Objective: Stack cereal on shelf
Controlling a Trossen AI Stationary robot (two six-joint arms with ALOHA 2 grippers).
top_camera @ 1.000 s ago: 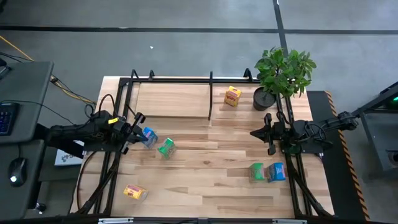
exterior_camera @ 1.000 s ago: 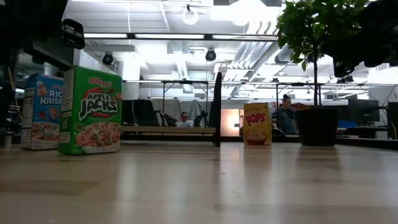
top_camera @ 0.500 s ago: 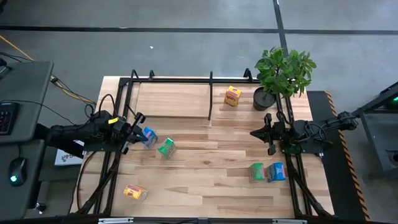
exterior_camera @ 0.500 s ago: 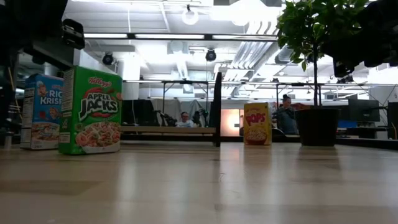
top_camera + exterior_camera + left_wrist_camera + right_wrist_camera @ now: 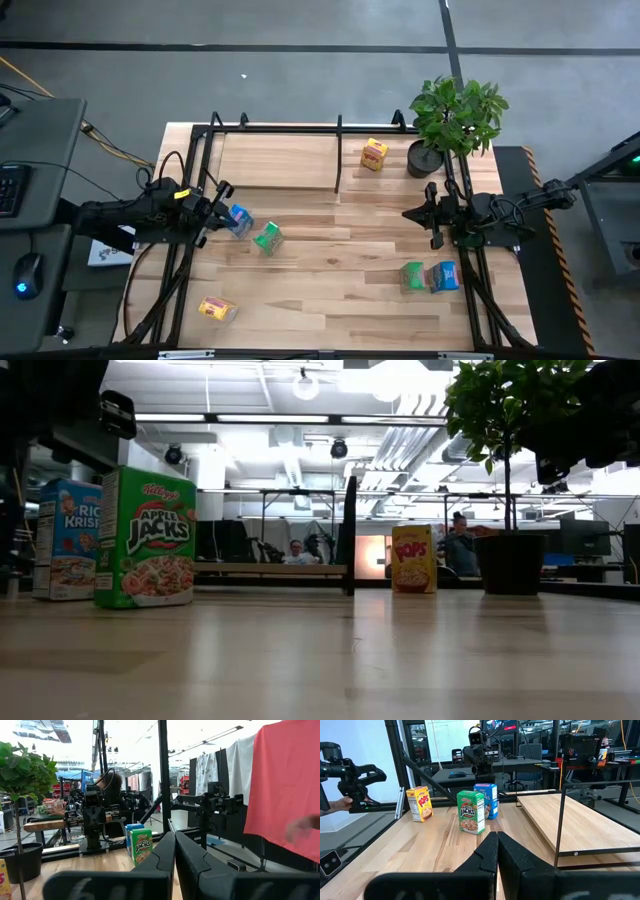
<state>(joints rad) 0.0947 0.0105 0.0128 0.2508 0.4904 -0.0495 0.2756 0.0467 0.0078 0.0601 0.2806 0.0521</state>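
Both pairs of fingers are pressed together and gripping nothing. The left gripper [image 5: 222, 212] is hovering at the table's [image 5: 330, 300] left side, just beside a blue box [image 5: 240, 219], with a green box [image 5: 267, 237] next to that. The right gripper [image 5: 420, 214] is waiting at the right edge, below the potted plant [image 5: 455, 118] in the high view. Near it, toward the front, a green box [image 5: 411, 276] and a blue box [image 5: 444, 276] are standing side by side. 1 yellow box [image 5: 374, 154] is sitting on the table (right of the shelf's upright divider [image 5: 338, 160]). Another yellow box [image 5: 217, 309] is lying at the front left. People are showing in the room behind, seen in the low view.
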